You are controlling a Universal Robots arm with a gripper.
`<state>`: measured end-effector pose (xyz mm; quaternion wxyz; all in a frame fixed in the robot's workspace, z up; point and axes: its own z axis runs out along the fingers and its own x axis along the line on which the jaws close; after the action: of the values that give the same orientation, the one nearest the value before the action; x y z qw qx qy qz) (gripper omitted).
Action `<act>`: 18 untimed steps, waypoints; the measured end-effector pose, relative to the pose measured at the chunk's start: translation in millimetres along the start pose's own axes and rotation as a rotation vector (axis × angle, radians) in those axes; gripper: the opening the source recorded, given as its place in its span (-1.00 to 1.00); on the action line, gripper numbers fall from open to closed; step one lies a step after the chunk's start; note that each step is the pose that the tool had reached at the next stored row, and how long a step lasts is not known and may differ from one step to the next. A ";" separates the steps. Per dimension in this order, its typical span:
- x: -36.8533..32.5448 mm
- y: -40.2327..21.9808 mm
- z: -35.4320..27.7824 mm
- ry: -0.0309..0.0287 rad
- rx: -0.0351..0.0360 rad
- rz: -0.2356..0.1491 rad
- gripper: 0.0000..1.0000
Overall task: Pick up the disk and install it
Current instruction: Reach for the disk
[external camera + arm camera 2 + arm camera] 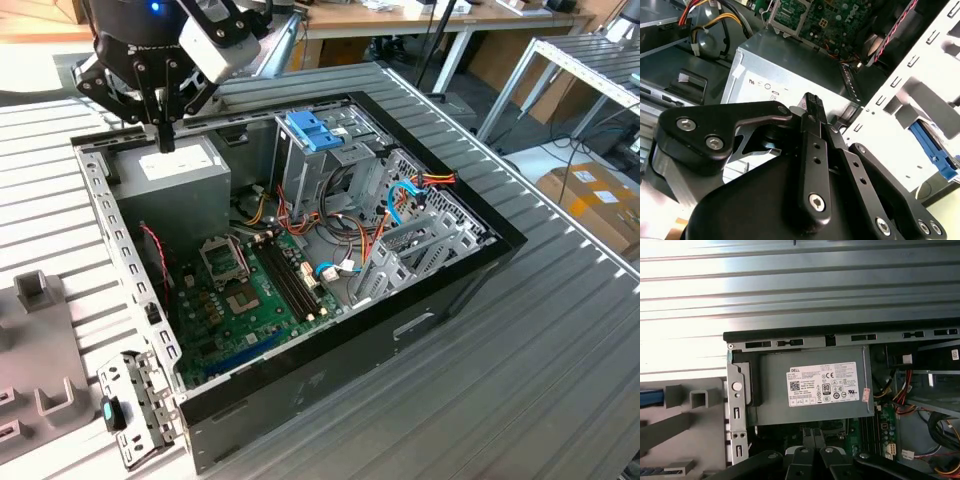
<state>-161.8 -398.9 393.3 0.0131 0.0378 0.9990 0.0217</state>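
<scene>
My gripper (162,140) hangs over the back corner of the open computer case (470,262), at the exterior view's left. Its black fingers are pressed together with nothing between them. In the second wrist view the fingertips (812,101) point at the grey power-supply box (790,65). Outside the case's perforated side wall (900,100), a bright blue plastic edge with grey metal above it looks like part of the disk (934,152). It is not hidden by the wall. A blue strip (649,398) also lies beside the grey holders in the first wrist view.
The power-supply box (175,170) with its white sticker (822,383) sits right under the gripper. A wide blue latch (315,128) tops the drive cage. The motherboard (240,300) and loose cables (400,200) fill the case floor. Grey holders (35,290) and a metal bracket (140,405) lie outside the case.
</scene>
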 end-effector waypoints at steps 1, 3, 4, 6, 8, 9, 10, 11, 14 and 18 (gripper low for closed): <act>2.4 -0.2 0.0 0.0000 0.0000 0.000 -0.79; 7.0 -0.5 -0.2 0.0000 0.0000 0.000 -0.79; 9.1 -0.7 -0.2 0.0000 0.0000 0.000 -0.79; 16.3 -1.2 -0.4 0.0000 0.0000 0.000 -0.79; 20.2 -1.5 -0.5 0.0000 0.0000 0.000 -0.79; 22.3 -1.7 -0.5 0.0000 0.0000 0.000 -0.79; 24.0 -1.8 -0.6 0.0000 0.0000 0.000 -0.79; 25.8 -1.9 -0.6 0.0000 0.0000 0.000 -0.79; 32.1 -2.4 -0.8 0.0000 0.0000 0.000 -0.79; 42.6 -3.2 -1.1 0.0000 0.0001 0.000 -0.79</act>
<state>-204.6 -398.9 393.2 0.0130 0.0379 0.9990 0.0217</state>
